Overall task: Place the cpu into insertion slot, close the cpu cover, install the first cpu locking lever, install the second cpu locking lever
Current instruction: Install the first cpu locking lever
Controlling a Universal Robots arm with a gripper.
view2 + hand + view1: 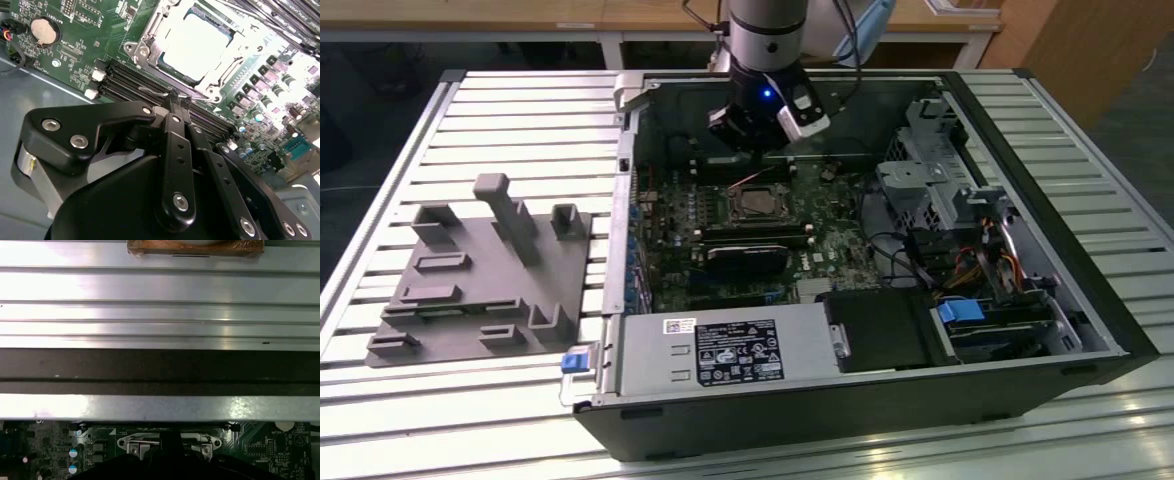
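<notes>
Pointing straight down, gripper (178, 101) just beside cpu cover (149, 36)

Robotics lab or test workshop, not a home or office. What shows it: a desktop PC case (854, 420) lying on its side & open, w/ green circuit board (720, 235), cables & drive bays exposed, set on a slatted aluminium table (480, 110). A robot arm (767, 30) comes down into the case from above, its gripper (176, 102) close over the board. A grey holder plate (480, 290) w/ pegs & slots sits on the slats beside the case, on the exterior view's left. Plain wooden benches (587, 15) stand along the back, w/ more wood panels (1081, 40) in the far corner
</notes>
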